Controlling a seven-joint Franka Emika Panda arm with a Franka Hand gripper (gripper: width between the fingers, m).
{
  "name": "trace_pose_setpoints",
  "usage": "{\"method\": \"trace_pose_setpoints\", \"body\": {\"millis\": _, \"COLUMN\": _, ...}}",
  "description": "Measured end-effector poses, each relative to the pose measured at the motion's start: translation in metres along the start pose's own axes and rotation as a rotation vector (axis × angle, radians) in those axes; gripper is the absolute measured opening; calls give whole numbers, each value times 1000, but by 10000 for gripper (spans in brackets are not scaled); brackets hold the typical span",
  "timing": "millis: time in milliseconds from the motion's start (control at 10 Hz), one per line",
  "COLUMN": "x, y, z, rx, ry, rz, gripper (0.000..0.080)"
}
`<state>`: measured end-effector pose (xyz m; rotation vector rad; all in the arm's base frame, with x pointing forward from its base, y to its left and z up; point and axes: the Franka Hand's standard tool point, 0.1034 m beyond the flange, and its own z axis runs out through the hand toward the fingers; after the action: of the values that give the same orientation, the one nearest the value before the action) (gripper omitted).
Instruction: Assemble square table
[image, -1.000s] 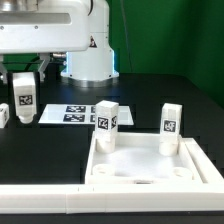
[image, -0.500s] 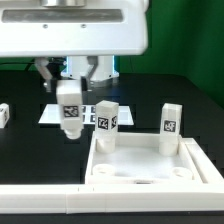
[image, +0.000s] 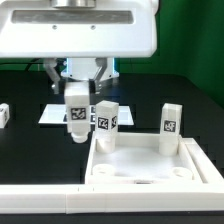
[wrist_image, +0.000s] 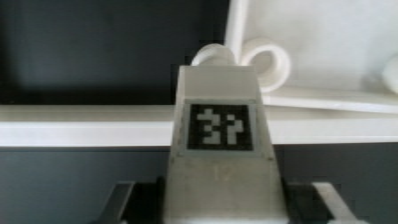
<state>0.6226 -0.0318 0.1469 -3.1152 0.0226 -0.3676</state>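
Slab: a white square slab (image: 150, 172) with a raised rim lies on the black counter (image: 195, 100), in the foreground towards the exterior view's right.
Left leg: a short white tagged left leg (image: 107, 118) stands upright at the slab's far corner on the exterior view's left.
Right leg: the right leg (image: 171, 125) stands upright at the other far corner.
Held leg: the held leg (image: 77, 118) hangs just beside the left leg, outside the slab and slightly tilted, with its tag facing the exterior camera.
Gripper: the gripper (image: 77, 86) is partly closed, with one jaw pressed against each side of the held leg's top.
Spare leg: a spare leg (image: 4, 113) sits at the exterior view's left edge, well apart from the slab.
Marker board: the marker board (image: 50, 114) lies flat behind the held leg.
Bar: a long white bar (image: 40, 200) runs along the front, beside the slab.
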Motion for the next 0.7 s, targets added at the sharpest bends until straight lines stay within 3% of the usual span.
{"method": "trace_pose_setpoints", "body": {"millis": 300, "x": 1, "y": -30, "z": 10, "rx": -23, "ry": 136, "rz": 10, "gripper": 287}}
{"method": "trace_pose_setpoints", "body": {"millis": 600, "x": 0, "y": -34, "z": 13, "rx": -22, "ry": 135, "rz": 31, "gripper": 287}}
{"method": "trace_pose_setpoints", "body": {"millis": 700, "x": -5, "y": -62, "z": 23, "rx": -12, "ry": 137, "rz": 74, "gripper": 287}}
